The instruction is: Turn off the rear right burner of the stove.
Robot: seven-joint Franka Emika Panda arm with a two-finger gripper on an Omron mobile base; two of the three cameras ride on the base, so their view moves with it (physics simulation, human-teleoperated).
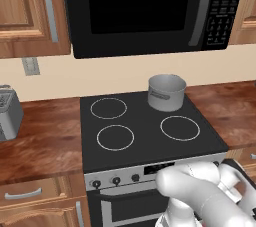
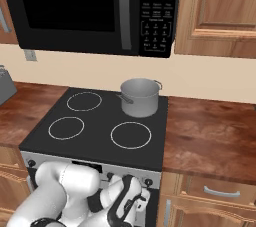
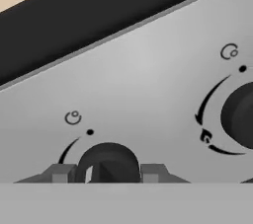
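The stove [image 1: 147,118] [image 2: 102,116] has a black glass top with white rings and a silver front panel. A grey pot [image 1: 166,92] [image 2: 140,97] stands on its rear right burner. My arm reaches low in front of the panel's right end, with the hand [image 2: 131,202] pressed close to it. In the hand view my gripper [image 3: 105,173] has a black knob [image 3: 108,163] between its two fingertips [image 3: 59,173], which sit tight against the knob's sides. A second knob [image 3: 239,117] lies to the right on the same panel.
A black microwave [image 1: 150,6] [image 2: 85,6] hangs above the stove. Wooden counters flank it, with a toaster [image 1: 7,113] on the left one. Three more knobs [image 1: 116,181] sit at the panel's left end. Drawers and cabinet doors lie beside the oven.
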